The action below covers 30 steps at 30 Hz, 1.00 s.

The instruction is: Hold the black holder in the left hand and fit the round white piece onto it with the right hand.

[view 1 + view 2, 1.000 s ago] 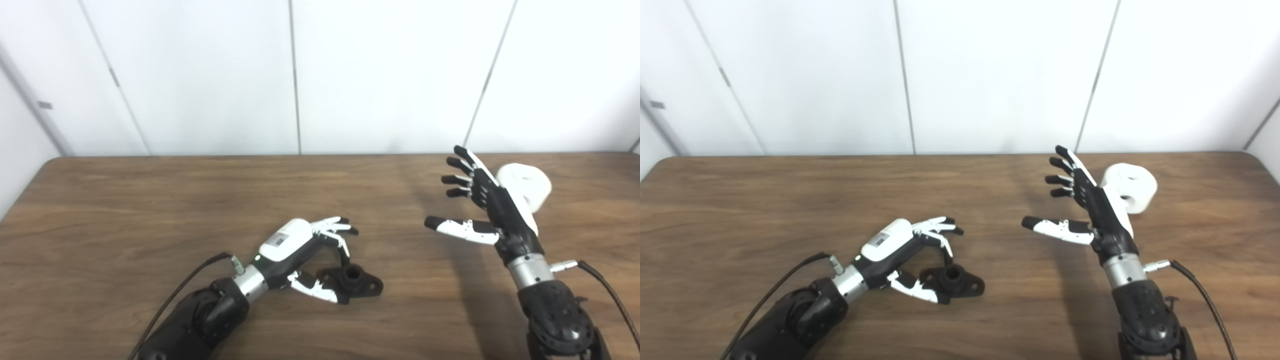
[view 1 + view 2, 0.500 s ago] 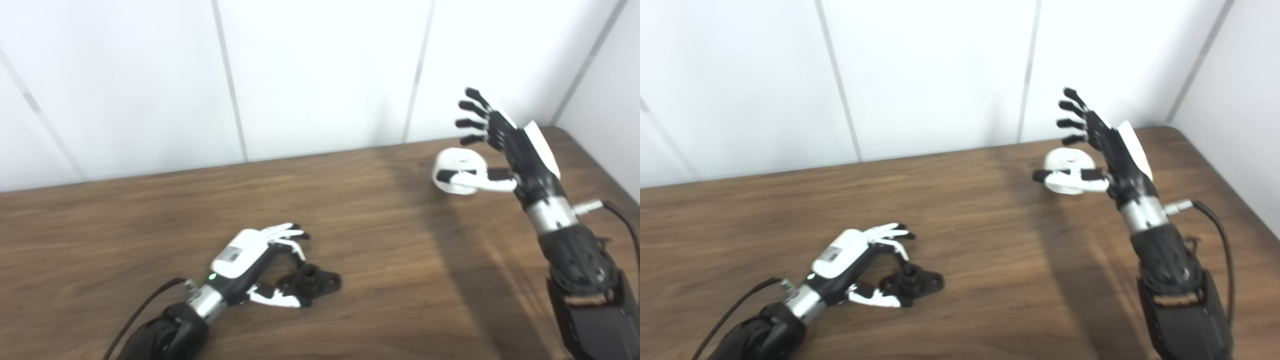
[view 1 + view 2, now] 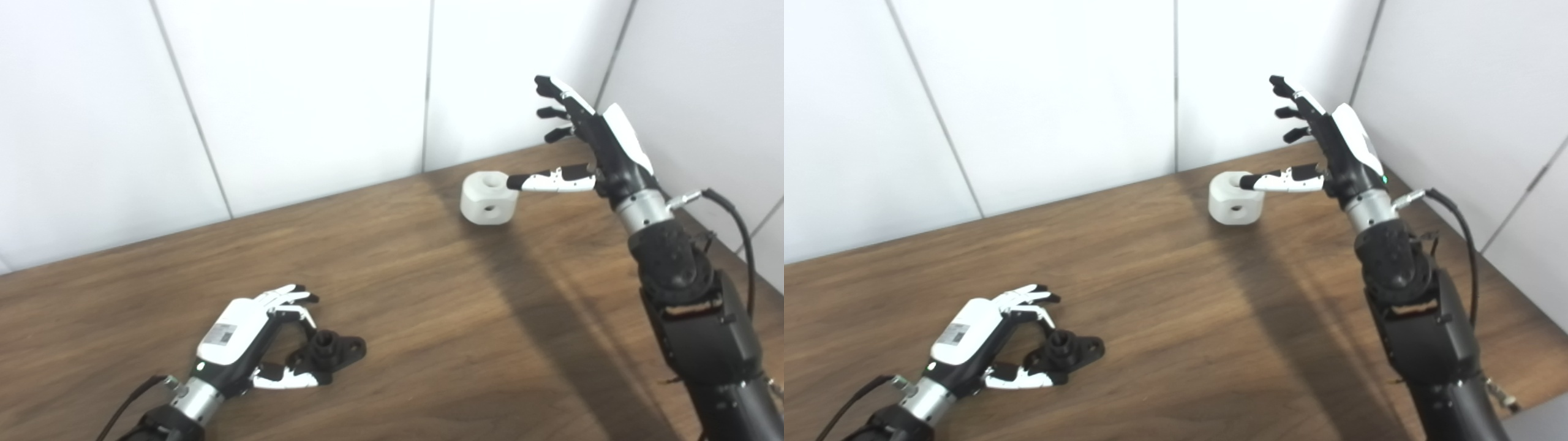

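The black holder lies flat on the wooden table at the front left, its short post pointing up. My left hand rests beside it, fingers arched over it and thumb against its near side, with no firm grip showing. The round white piece stands at the far right near the wall, with a hole on top and a small hole in its side. My right hand is open and raised to the right of it, fingers spread upward, thumb tip reaching over the piece's top edge.
White wall panels close the back, and a side wall stands right behind my right arm. The table's right edge runs close to that arm. Cables hang from both wrists.
The camera has swung to the right. My right hand has moved from the left of the white piece to its right and risen. The left hand has stayed at the holder.
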Tool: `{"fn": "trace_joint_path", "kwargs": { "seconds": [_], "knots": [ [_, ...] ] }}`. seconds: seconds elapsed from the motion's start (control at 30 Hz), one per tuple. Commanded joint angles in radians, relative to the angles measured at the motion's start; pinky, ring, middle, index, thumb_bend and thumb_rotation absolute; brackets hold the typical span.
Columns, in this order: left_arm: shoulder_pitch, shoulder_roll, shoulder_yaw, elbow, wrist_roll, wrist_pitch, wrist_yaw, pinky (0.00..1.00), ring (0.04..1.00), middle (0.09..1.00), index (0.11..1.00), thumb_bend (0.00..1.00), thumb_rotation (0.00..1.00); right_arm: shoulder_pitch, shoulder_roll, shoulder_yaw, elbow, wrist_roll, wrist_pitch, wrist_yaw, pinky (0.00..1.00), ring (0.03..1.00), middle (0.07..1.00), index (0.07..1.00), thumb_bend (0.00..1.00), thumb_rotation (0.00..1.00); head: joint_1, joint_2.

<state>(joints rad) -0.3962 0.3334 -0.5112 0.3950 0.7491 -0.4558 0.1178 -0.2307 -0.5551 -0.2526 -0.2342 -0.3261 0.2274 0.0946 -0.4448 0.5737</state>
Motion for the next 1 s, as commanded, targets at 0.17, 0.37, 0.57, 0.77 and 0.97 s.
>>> {"fn": "trace_joint_path", "kwargs": {
  "seconds": [0.17,0.37,0.57,0.77,0.97],
  "knots": [
    [0.06,0.061,-0.017,0.138,0.063,-0.001,0.042,0.76,0.84,0.788,0.48,0.52,0.05,-0.036,-0.074,0.021,0.101,0.033,0.017,0.05,0.72,0.899,0.963,0.916,0.84,0.28,-0.008,-0.009],
    [0.06,0.07,-0.035,0.146,0.059,-0.013,0.082,0.74,0.824,0.773,0.479,0.52,0.05,-0.063,-0.056,0.057,0.154,0.065,0.04,0.069,0.76,0.942,0.994,0.964,0.85,0.25,-0.006,-0.008],
    [0.064,0.074,-0.034,0.148,0.061,-0.012,0.09,0.74,0.821,0.771,0.48,0.52,0.05,-0.105,-0.064,0.123,0.228,0.068,0.046,0.112,0.77,0.938,0.989,0.953,0.91,0.25,0.0,-0.005],
    [0.068,0.077,-0.025,0.142,0.048,-0.011,0.074,0.76,0.829,0.775,0.48,0.52,0.05,-0.164,-0.061,0.211,0.328,0.032,0.04,0.129,0.74,0.937,0.991,0.94,0.93,0.27,-0.004,-0.002],
    [0.071,0.079,-0.031,0.134,0.045,-0.012,0.063,0.76,0.829,0.775,0.48,0.52,0.05,-0.207,-0.036,0.263,0.416,-0.001,0.05,0.11,0.73,0.912,0.974,0.939,0.93,0.3,0.002,0.003]
  ]
}}
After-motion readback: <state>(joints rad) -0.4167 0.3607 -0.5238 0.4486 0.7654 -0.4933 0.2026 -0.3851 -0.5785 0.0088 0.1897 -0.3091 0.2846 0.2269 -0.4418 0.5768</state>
